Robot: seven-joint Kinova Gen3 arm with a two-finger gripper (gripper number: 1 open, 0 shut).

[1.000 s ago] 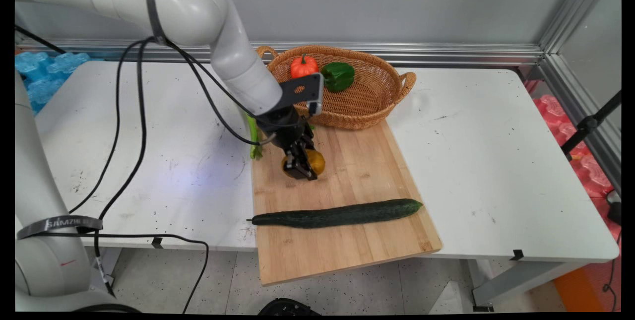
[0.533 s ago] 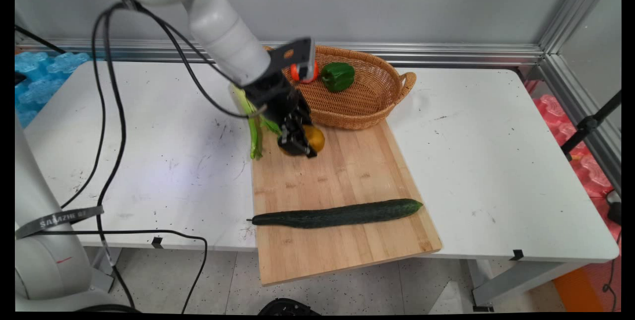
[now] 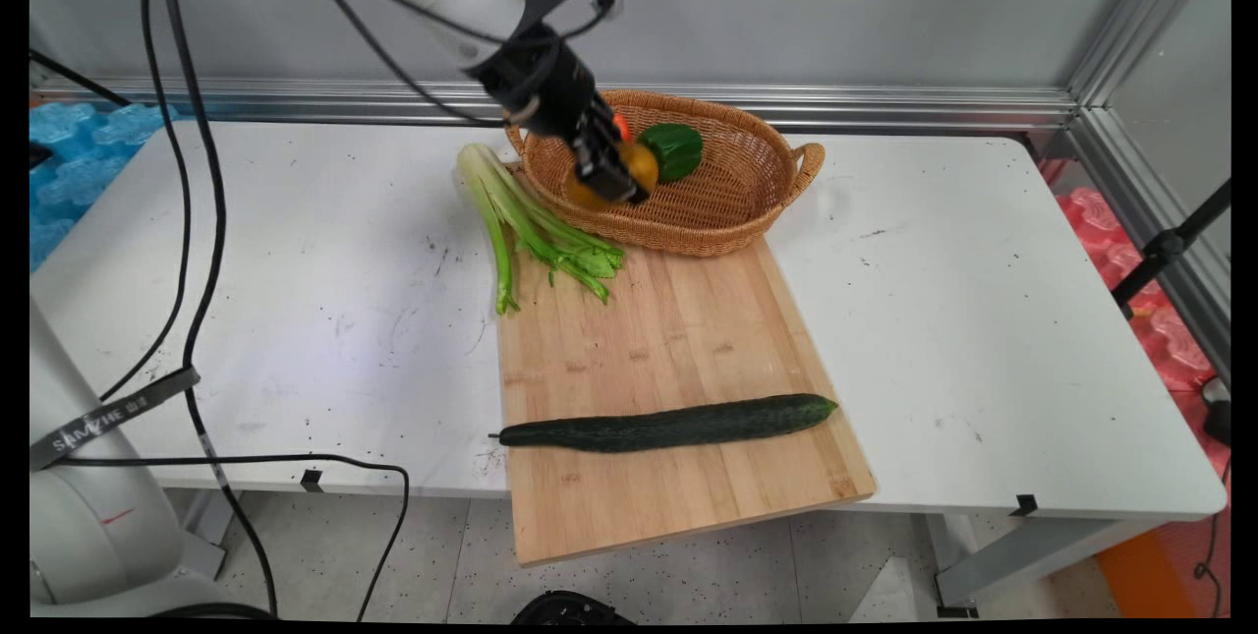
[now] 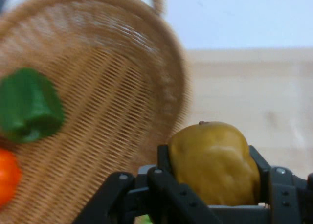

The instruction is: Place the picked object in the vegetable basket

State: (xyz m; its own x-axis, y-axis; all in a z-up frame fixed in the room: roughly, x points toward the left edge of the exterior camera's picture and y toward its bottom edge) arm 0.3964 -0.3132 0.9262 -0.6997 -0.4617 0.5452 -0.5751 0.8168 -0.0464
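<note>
- Black two-finger gripper point(image 3: 617, 184) is sitting in the upper centre of the main view, fingers clamped on a yellow-brown rounded fruit point(image 3: 635, 165); hand view is showing the fruit point(image 4: 214, 163) pinched between both fingers, jaws only as wide as the fruit.
- Fruit is hanging above the left part of the oval woven wicker basket point(image 3: 747, 187), clear of the weave.
- Inside the basket: a green bell pepper point(image 3: 671, 148) is lying just right of the fruit, and a small orange pumpkin-like item point(image 3: 622, 126) is mostly hiding behind the gripper.
- Bunch of pale green celery stalks point(image 3: 526, 221) is lying left of the basket, leafy ends resting on the top-left corner of the rectangular wooden cutting board point(image 3: 678, 339).
- Long dark green cucumber point(image 3: 668, 424) is lying crosswise near the board's lower end, well apart from the gripper.
- Board is overhanging the near edge of the white table point(image 3: 983, 319).
- Black cables point(image 3: 187, 221) are hanging down the left of the frame.
</note>
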